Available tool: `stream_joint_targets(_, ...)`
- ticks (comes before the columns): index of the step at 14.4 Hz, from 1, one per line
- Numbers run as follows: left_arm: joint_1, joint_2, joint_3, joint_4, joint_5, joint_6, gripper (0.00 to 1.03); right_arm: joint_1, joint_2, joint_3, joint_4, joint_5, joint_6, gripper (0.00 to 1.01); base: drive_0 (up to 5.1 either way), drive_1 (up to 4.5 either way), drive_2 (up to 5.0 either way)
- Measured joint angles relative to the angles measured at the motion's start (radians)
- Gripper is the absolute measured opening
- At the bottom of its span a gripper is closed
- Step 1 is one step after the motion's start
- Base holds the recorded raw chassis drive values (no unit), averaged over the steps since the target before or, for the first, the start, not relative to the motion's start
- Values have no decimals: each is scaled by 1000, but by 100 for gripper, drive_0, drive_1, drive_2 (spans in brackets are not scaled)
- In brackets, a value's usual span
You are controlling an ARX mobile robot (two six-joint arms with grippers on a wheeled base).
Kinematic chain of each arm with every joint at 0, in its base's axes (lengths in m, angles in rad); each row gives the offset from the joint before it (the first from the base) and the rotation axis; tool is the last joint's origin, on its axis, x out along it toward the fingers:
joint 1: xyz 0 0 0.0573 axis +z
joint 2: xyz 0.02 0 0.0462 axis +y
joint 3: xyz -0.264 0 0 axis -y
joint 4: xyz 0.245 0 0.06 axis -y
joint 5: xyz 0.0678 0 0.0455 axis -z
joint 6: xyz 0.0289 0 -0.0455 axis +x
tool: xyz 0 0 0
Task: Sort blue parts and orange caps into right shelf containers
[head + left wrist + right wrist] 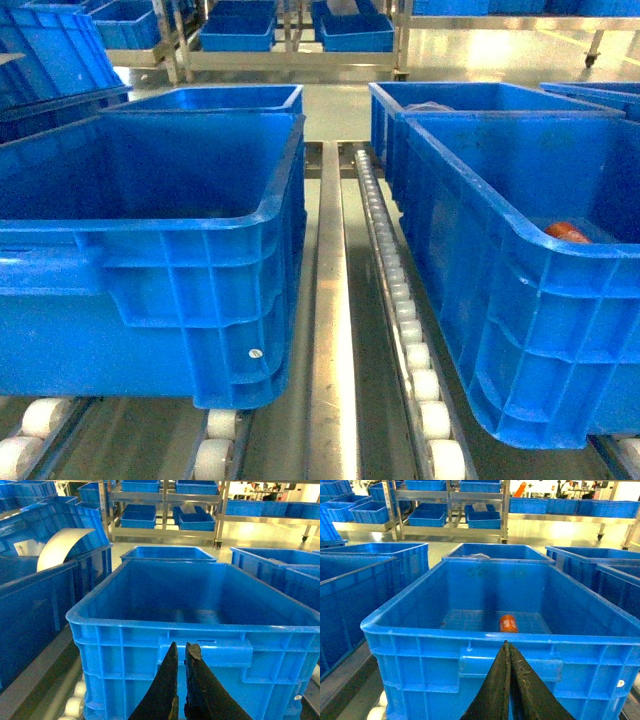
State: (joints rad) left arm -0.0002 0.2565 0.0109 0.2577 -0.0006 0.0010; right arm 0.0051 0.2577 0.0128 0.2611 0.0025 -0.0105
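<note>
Two blue containers sit side by side on the shelf [331, 330] with its white rollers [406, 312]. The left container [180, 235] looks bare inside. An orange item [567, 232] lies on the floor of the right container [520, 300]; the right wrist view shows the same orange item [508, 623] near the middle. My left gripper [182, 646] is shut and holds nothing, just outside the near wall of the left container [200, 655]. Low before the near wall of the right container [495, 650], my right gripper [507, 643] is shut, tips touching. No blue parts are in view.
More blue crates [480, 100] stand behind both containers. Steel racks [450, 510] holding further crates line the far side of the floor. A crate at the left holds a curved white sheet [60, 545]. Neither gripper shows in the head view.
</note>
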Motion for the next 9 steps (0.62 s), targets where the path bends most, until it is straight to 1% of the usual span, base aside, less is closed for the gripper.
stream_joint_targets(1,0,-50,0,-48,0,0,2,0,-47,0,-48,0,0,3,0,0,0)
stream_joint_targets(3,0,-85,0,-84,0,0,2,0,-85,0,-89,0,0,3,0,0,0)
stream_joint_targets(4,0,-175,0,-222,0,0,2,0,-172,0,-229,-4,0,3,0,0,0)
stream_joint_targets(5,0,-247,1,-248,2,0,2,0,-254,0,-257,-3,0,3,0,0,0)
stream_joint_targets(8,0,-246,0,-263,-1,0,2,0,-253,0,-266,-3,1,3,0,0,0)
stream_joint_targets(9,0,-246,0,-263,0,0,13,0,-253,0,-266,-3,2,15,0,0,0)
